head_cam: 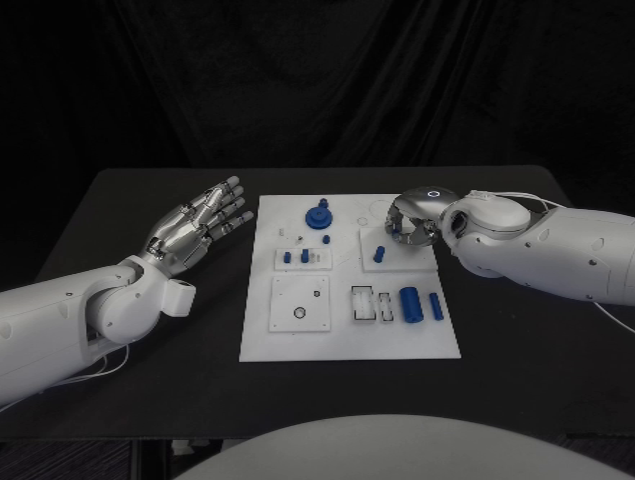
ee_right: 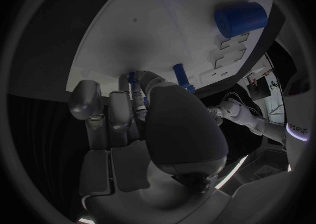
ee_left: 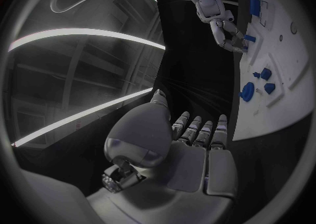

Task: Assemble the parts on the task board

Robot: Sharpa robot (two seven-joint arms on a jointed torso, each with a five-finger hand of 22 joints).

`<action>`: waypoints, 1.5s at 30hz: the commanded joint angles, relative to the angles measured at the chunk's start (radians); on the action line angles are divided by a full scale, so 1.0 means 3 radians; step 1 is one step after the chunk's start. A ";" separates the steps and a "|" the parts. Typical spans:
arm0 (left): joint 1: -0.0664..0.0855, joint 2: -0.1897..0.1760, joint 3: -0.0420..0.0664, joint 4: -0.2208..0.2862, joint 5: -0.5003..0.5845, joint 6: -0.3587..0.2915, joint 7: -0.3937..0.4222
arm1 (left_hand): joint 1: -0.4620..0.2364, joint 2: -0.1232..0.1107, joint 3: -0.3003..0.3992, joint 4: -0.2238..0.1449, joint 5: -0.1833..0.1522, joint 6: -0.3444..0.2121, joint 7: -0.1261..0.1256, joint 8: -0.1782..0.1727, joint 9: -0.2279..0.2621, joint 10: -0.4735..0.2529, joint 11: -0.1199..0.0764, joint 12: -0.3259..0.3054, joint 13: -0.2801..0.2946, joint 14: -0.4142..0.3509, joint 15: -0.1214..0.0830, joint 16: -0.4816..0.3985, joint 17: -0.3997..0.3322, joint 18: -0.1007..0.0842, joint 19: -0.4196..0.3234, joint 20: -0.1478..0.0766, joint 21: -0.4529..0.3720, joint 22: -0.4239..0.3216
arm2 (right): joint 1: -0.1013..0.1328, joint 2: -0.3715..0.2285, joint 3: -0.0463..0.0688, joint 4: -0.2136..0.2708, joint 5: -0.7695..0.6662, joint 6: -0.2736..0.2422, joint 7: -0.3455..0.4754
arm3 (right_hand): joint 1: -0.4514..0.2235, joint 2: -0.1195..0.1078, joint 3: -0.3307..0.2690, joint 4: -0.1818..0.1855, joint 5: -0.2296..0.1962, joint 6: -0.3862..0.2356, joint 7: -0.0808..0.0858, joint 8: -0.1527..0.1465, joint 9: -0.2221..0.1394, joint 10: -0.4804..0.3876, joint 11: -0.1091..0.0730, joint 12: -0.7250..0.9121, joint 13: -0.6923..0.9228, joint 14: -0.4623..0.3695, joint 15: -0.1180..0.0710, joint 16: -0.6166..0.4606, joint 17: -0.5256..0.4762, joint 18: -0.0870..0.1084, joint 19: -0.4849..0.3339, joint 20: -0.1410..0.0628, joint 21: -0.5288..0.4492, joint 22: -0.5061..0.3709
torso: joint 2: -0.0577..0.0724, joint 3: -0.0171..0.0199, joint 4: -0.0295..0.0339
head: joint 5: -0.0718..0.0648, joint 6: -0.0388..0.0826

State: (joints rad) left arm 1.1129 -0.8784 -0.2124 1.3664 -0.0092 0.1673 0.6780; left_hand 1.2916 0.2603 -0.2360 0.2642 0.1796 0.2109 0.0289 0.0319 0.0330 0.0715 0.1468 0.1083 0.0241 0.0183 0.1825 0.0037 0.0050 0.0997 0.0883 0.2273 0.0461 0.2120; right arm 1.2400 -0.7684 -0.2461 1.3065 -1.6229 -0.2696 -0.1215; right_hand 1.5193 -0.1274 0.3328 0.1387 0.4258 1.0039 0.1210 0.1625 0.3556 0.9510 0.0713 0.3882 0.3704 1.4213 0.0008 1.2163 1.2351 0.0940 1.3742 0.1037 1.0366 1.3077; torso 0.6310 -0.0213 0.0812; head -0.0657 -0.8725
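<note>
While left hand (head_cam: 195, 225) fingers spread | right hand (head_cam: 411, 222) grip unclear | legible writing: "sharpa", upside down

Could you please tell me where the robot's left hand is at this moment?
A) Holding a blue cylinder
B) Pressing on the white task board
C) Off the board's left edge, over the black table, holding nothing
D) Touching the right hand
C: in the head view the silver left hand lies flat with fingers extended over the black table, beside the white task board, with nothing in it.

Dim scene, black surroundings; wrist views curve strongly toward their rims.
</note>
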 commanded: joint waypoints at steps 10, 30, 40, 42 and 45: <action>-0.0006 -0.0007 0.0003 0.0007 0.0024 0.0031 0.0548 | 0.0085 0.0024 -0.0002 -0.0058 0.0101 0.0005 -0.0002 -0.0001 0.0000 -0.0009 0.0021 0.0014 0.0003 0.0006 0.0023 0.0018 0.0006 0.0056 0.0008 0.0024 0.0017 0.0003 | -0.0007 -0.0050 -0.0002 0.0023 -0.0010 -0.0188 0.0073 | 0.0030 0.0055 0.0026 -0.0132 -0.0034 0.0048 0.0017 0.0098 0.0173 0.0130 -0.0018 0.0041 -0.0010 0.0015 -0.0040 0.0022 -0.0009 0.0012 0.0016 -0.0036 0.0058 0.0452 | 0.0002 0.0001 -0.0001 | 0.0005 0.0000; -0.0006 -0.0015 0.0003 0.0025 0.0024 0.0004 0.0528 | 0.0110 0.0037 -0.0002 -0.0079 0.0143 0.0005 -0.0002 -0.0001 0.0000 -0.0003 0.0026 0.0023 0.0004 0.0012 0.0027 0.0021 0.0007 0.0057 0.0012 0.0029 0.0021 0.0003 | 0.0360 -0.0289 -0.0001 0.0688 -0.0010 -0.0174 -0.0001 | 0.0012 0.0060 0.0033 -0.0154 -0.0086 0.0032 0.0024 0.0105 0.0226 0.0169 -0.0018 0.0036 -0.0022 0.0030 -0.0038 0.0044 0.0005 0.0001 0.0037 -0.0036 0.0118 0.0464 | 0.0002 -0.0004 -0.0002 | 0.0027 0.0000; -0.0007 0.0016 0.0003 0.0008 0.0024 0.0023 0.0510 | 0.0111 0.0041 -0.0002 -0.0079 0.0147 -0.0005 -0.0001 -0.0002 -0.0001 -0.0003 0.0029 0.0023 0.0004 0.0010 0.0027 0.0020 0.0007 0.0057 0.0010 0.0029 0.0019 -0.0003 | 0.0303 -0.0212 -0.0002 0.1269 -0.0171 0.0055 -0.0045 | 0.0007 0.0055 0.0042 -0.0170 -0.0129 0.0009 0.0039 0.0088 0.0239 0.0171 -0.0006 0.0021 -0.0035 0.0045 -0.0030 0.0064 0.0017 -0.0001 0.0044 -0.0033 0.0130 0.0466 | -0.0002 -0.0008 0.0006 | 0.0063 0.0000; -0.0007 0.0022 0.0003 0.0004 0.0024 0.0026 0.0510 | 0.0110 0.0044 -0.0003 -0.0076 0.0146 -0.0009 0.0000 -0.0003 -0.0002 -0.0002 0.0032 0.0023 0.0004 0.0009 0.0027 0.0020 0.0006 0.0057 0.0008 0.0029 0.0019 -0.0006 | 0.0276 -0.0162 -0.0002 0.1304 -0.0226 0.0069 -0.0045 | 0.0007 0.0055 0.0042 -0.0170 -0.0129 0.0009 0.0039 0.0088 0.0239 0.0171 -0.0006 0.0021 -0.0035 0.0045 -0.0030 0.0064 0.0017 -0.0001 0.0044 -0.0033 0.0130 0.0466 | -0.0002 -0.0006 0.0005 | 0.0082 0.0000; -0.0008 0.0036 0.0003 -0.0004 0.0024 0.0032 0.0508 | 0.0107 0.0050 -0.0005 -0.0071 0.0144 -0.0014 0.0000 -0.0005 -0.0003 -0.0004 0.0038 0.0021 0.0004 0.0007 0.0026 0.0019 0.0006 0.0057 0.0006 0.0029 0.0018 -0.0010 | 0.0219 -0.0044 -0.0002 0.1319 -0.0332 0.0096 -0.0047 | 0.0007 0.0055 0.0043 -0.0171 -0.0134 0.0008 0.0039 0.0087 0.0240 0.0172 -0.0005 0.0020 -0.0035 0.0047 -0.0029 0.0067 0.0019 -0.0001 0.0044 -0.0033 0.0132 0.0466 | 0.0001 -0.0002 0.0005 | 0.0135 0.0000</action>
State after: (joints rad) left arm 1.1120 -0.8706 -0.2125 1.3647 -0.0081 0.1675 0.6786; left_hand 1.3156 0.2743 -0.2352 0.2453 0.2183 0.2109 0.0288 0.0319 0.0331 0.0678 0.1503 0.1115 0.0240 0.0219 0.1859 0.0037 0.0059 0.0996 0.0918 0.2308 0.0461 0.2104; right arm 1.3109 -0.7870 -0.2473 1.6994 -1.6620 -0.2745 -0.1138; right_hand 1.5234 -0.1156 0.3462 0.0948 0.3900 1.0125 0.1296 0.1946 0.4264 0.9986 0.0697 0.3960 0.3589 1.4286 -0.0064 1.2319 1.2402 0.0940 1.3814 0.0965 1.0734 1.3073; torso 0.6309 -0.0232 0.0823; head -0.0351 -0.8725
